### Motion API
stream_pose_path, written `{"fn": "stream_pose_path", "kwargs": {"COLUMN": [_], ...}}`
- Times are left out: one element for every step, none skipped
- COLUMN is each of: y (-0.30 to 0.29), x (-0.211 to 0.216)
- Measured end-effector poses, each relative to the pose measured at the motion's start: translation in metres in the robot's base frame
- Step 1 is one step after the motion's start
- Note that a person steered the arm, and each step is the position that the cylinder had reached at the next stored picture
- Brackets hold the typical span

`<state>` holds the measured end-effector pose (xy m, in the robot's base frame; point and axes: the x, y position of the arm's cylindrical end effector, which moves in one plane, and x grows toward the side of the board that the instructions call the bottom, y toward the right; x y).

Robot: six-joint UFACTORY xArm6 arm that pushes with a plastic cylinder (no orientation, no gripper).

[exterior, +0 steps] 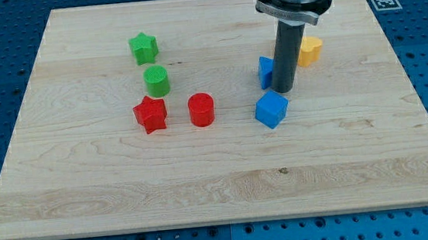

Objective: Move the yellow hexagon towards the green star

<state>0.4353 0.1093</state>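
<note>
Your rod ends in my tip (284,90), bare and holding nothing, just behind the blue cube (271,110) and beside a second blue block (266,72). The yellow hexagon (311,50) sits behind the rod, mostly hidden. The green star (144,47) lies well apart at the view's left, above the green cylinder (156,81).

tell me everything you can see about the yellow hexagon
The yellow hexagon is a small, matte, plastic-looking block, lying flat on the wooden board near the view's top right. The dark rod hides nearly all of it, so any contact there cannot be judged. My tip sits below it in the view, beside a blue block. The green star lies far to the view's left.
</note>
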Motion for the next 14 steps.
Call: {"fn": "stream_pose_path", "kwargs": {"y": [0.047,0.085,0.069,0.022,-0.005,-0.008,-0.008,0.001,0.020,0.038,0.040,0.040,0.040,0.036], "x": [0.007,0.000,-0.029,-0.051,-0.071,-0.086,-0.088,-0.086,-0.075,-0.075,-0.093,-0.105,-0.113,-0.123]}}
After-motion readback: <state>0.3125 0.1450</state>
